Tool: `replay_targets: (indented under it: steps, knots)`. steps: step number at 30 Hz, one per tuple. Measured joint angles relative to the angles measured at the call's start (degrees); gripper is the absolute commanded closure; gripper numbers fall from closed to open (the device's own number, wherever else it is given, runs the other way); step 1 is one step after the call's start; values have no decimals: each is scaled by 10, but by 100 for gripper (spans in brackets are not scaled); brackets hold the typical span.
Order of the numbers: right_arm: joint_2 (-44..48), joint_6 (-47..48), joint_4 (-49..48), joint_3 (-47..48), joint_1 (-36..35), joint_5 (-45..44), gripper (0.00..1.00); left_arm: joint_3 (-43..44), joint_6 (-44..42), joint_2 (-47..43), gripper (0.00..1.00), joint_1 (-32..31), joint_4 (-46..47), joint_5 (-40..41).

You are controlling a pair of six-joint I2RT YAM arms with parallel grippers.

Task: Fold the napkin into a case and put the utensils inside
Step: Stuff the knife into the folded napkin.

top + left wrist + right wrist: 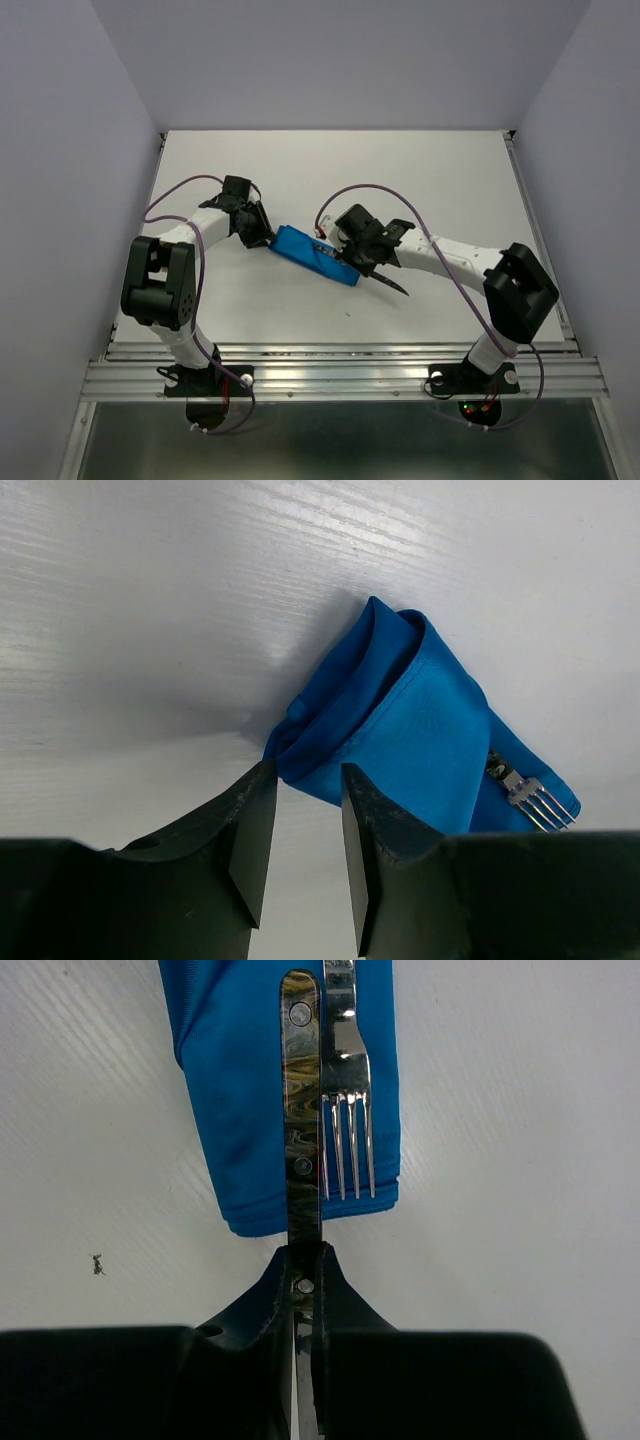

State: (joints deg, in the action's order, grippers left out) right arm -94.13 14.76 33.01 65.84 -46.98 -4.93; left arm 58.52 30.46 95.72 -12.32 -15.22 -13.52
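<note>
Bright, even light cast soft shadows on the white grained tabletop [150, 600] and glinted off the dark-handled metal knife [302, 1110].

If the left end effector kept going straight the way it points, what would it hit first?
Probably the folded end of the blue napkin, which lies right ahead of the left end effector; the depth is unclear.

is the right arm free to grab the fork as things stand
Probably not: the right gripper is shut on the knife, though the fork lies right beside it on the napkin.
</note>
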Motion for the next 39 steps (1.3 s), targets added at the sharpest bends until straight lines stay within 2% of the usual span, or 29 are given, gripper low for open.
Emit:
replay_targets:
  steps: [13,25,39]
  knots:
    - [-83,34,0,39,-10,7,99,0,7,21,57,0,7,0]
    - [-100,40,0,50,-16,19,99,0,9,28,57,0,11,-6]
    - [-167,46,-1,133,-35,34,99,0,11,28,57,0,21,-13]
